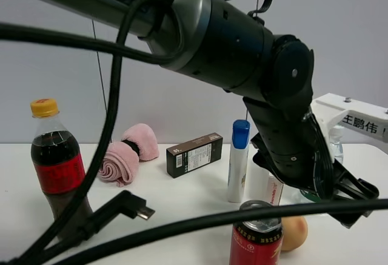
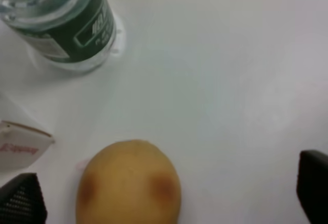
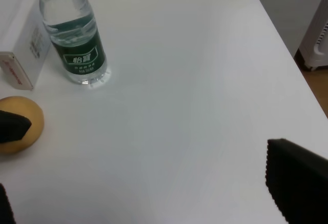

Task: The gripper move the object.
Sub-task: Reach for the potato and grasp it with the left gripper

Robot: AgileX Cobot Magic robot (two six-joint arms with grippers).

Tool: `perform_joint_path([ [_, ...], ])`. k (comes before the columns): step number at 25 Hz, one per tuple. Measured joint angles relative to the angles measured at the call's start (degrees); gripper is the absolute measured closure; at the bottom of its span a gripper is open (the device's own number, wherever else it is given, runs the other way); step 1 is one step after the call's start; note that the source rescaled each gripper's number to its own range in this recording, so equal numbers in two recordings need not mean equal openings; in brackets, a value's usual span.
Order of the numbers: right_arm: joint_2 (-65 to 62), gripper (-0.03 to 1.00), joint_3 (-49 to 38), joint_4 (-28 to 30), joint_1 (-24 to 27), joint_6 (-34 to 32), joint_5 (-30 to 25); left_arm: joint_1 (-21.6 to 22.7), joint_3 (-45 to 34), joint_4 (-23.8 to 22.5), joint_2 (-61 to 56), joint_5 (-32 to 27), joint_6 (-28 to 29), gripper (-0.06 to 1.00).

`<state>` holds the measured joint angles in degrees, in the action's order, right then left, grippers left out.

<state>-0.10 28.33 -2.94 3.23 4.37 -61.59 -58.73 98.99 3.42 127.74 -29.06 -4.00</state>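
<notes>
The left gripper (image 2: 166, 193) is above and to the right of the peach (image 2: 128, 183) on the white table (image 2: 230, 80), jaws spread wide (nothing held yet), seemingly lining up a grasp.

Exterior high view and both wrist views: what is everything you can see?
Table: one, white, under everything.
Cola bottle: one, dark, red label, yellow cap, far left.
Towel rolls: two, pink, back left.
Box: one, black, centre.
Tube: one, white, blue cap, upright beside the box.
Water bottle: one, clear, green label, back right.
Carton: one, white, red lettering on its end, next to the water bottle.
Can: one, red, front.
Peach: one, yellow-orange, right of the can.
Cables: several, black, foreground.
Arm: one, dark, reaching towards the peach.
Left tool: one, black, open, near the peach.
Right tool: one, black, open, over bare table.
</notes>
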Motion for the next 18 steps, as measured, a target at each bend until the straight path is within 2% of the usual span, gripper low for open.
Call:
perform_joint_path([
  [18,0.0,-0.03,0.0,0.0,0.0,0.0,0.0,0.7,-0.2,-0.6,5.2,2.6,-0.1,-0.05],
])
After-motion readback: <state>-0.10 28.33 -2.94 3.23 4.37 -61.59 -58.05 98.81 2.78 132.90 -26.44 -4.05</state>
